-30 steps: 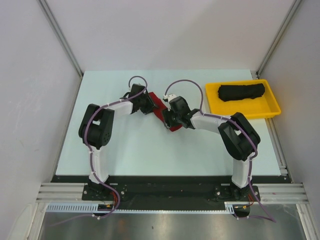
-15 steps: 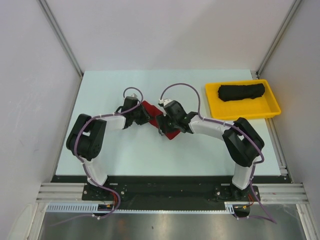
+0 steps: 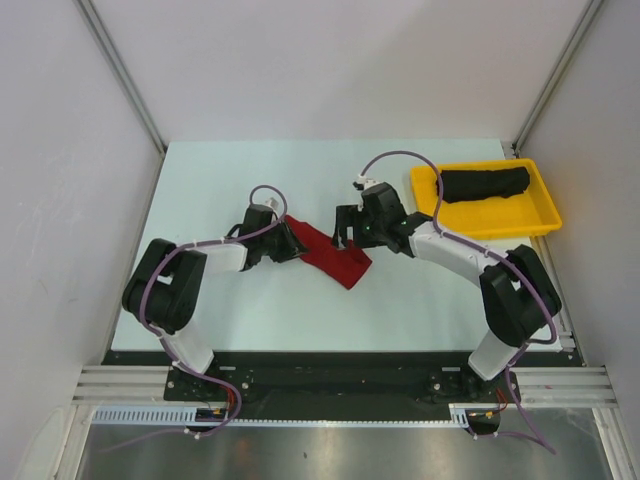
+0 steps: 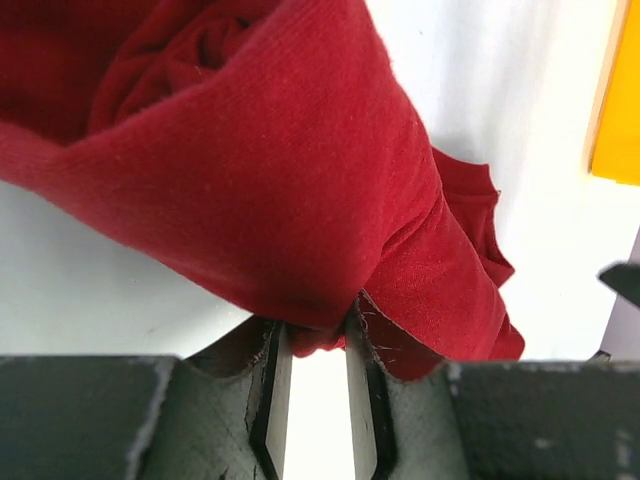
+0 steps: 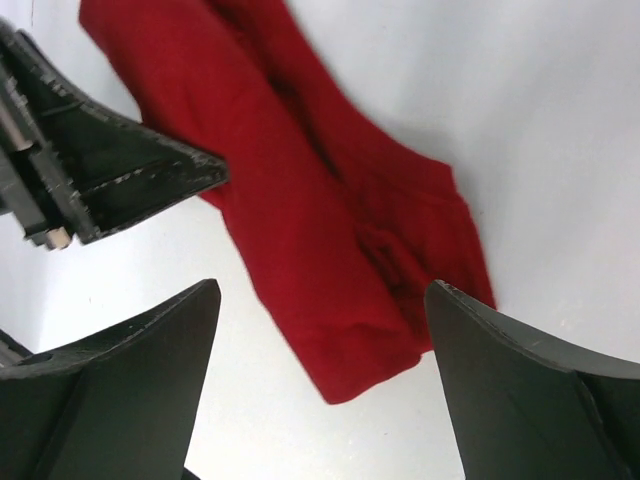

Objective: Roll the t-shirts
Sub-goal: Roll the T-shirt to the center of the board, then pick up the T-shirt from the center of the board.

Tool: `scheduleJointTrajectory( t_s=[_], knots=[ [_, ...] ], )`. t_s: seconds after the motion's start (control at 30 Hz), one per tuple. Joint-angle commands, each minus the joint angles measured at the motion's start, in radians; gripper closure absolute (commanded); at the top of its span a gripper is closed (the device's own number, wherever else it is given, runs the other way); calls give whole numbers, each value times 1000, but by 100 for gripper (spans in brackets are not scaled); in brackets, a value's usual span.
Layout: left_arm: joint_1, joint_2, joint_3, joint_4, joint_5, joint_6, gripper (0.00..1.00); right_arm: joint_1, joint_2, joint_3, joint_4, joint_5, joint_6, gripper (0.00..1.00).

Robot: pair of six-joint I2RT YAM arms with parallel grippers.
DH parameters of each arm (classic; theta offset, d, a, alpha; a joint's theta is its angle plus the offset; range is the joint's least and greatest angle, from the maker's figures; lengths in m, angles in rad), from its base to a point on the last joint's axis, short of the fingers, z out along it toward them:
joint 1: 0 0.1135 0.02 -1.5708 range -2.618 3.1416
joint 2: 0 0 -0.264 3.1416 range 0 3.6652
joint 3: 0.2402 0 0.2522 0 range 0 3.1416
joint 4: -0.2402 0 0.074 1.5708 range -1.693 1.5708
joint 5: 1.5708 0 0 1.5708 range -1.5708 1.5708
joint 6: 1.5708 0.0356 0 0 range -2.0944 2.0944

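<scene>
- Underneath everything lies a pale table [image 3: 250, 300], with both arms reaching in over it from its near edge.
- At the far right of the table sits a yellow tray [image 3: 480, 215]; a strip of its edge also shows at the right margin of the left wrist view [image 4: 620, 100].
- Near the middle of the table lies the red t-shirt [image 3: 330, 255], rolled and bunched into a long slanted strip that runs from far-left to near-right. It rests flat on the table, well apart from the tray. Up close, its folds are loose and overlapping [image 4: 270, 170], and its near end is squared off [image 5: 300, 220].
- Inside the tray lies the black t-shirt [image 3: 485, 183], rolled into a thick bundle that stretches across the tray's far half.
- Over the right part of the red t-shirt hangs the right gripper [image 3: 345, 228], jaws spread wide and holding nothing; in its own view the cloth lies between and below the two fingers [image 5: 322, 290], apart from both.
- At the far-left end of the red strip, the left gripper [image 3: 288, 240] is clenched on a fold of the red t-shirt, with cloth pinched between its narrow fingertips [image 4: 315, 335].
</scene>
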Motion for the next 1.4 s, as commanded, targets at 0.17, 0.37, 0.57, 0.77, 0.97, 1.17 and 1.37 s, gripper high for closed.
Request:
scheduleJointTrajectory(
  t_s=[0.17, 0.37, 0.57, 0.77, 0.97, 1.17, 1.37],
  knots=[
    [-23, 14, 9, -119, 63, 57, 71, -129, 154, -21, 215, -285, 73, 7],
    [-23, 37, 52, -137, 60, 66, 71, -166, 237, -26, 303, -293, 118, 3],
    [-23, 50, 71, -174, 57, 75, 71, -172, 286, -26, 362, -331, 158, 0],
    [-23, 65, 92, -187, 55, 82, 71, -171, 335, -27, 398, -380, 187, 0],
    [-23, 69, 106, -193, 55, 80, 71, -126, 326, -27, 361, -354, 168, 1],
    [-23, 69, 112, -197, 57, 79, 71, -70, 328, -27, 304, -288, 142, 12],
    [-23, 68, 120, -202, 55, 77, 71, -47, 335, -27, 271, -247, 116, 31]
  ],
)
